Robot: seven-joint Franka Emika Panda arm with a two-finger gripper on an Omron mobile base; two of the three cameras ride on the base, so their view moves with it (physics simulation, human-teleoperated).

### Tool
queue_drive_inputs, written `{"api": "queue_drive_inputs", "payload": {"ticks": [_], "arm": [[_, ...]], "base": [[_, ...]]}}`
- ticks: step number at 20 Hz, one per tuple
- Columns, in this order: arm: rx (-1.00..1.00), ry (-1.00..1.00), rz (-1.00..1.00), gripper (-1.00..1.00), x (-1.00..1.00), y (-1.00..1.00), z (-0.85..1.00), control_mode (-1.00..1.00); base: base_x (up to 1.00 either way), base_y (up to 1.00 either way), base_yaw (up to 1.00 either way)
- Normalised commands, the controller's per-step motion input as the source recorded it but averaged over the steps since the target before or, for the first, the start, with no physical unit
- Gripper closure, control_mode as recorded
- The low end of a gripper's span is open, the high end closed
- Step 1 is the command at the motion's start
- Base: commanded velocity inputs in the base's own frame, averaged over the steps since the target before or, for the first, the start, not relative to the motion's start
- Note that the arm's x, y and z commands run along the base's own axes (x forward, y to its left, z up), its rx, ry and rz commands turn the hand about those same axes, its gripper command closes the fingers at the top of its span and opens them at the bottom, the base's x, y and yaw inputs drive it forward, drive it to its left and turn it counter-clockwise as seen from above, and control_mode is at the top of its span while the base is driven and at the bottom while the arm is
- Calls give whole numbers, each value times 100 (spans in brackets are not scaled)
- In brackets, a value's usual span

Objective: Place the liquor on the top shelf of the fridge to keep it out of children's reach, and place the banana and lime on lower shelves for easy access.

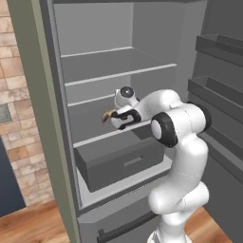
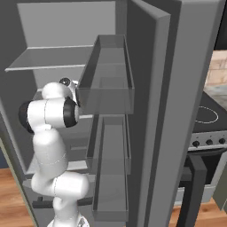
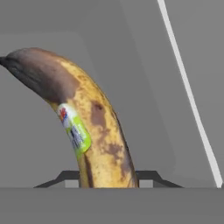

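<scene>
Right now the fingers [image 3: 107, 183] are pinching the curved, brown-speckled banana [image 3: 94, 131] (a glossy green sticker on its skin). It is hanging inside the plain grey fridge [image 1: 156, 28], just above a flat lower shelf [image 1: 95, 135].

The fridge [image 1: 47, 118] stands open, with the arm reaching into its interior from the front. The gripper [image 1: 114, 116] sits inside the compartment, above the lower shelf [image 1: 95, 135], with the banana [image 1: 108, 114] between its fingers, projecting leftward. The boxy drawer [image 1: 121, 163] lies directly beneath that shelf. The top shelf [image 1: 118, 73] lies above. Door bins [image 2: 108, 75] hang to the right.
</scene>
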Motion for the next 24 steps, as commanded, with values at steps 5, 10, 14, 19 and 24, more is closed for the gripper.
{"api": "queue_drive_inputs", "payload": {"ticks": [5,10,14,19,24], "arm": [[0,0,-2,-100,72,21,-38,-100],[0,0,-2,-100,42,35,-21,-100],[0,0,-3,-100,-9,6,0,-100],[0,0,-4,-100,-46,-2,0,-100],[0,0,-5,-100,-77,-17,0,-100]], "base": [[0,0,0],[0,0,0],[0,0,0],[0,0,0],[0,0,0]]}}
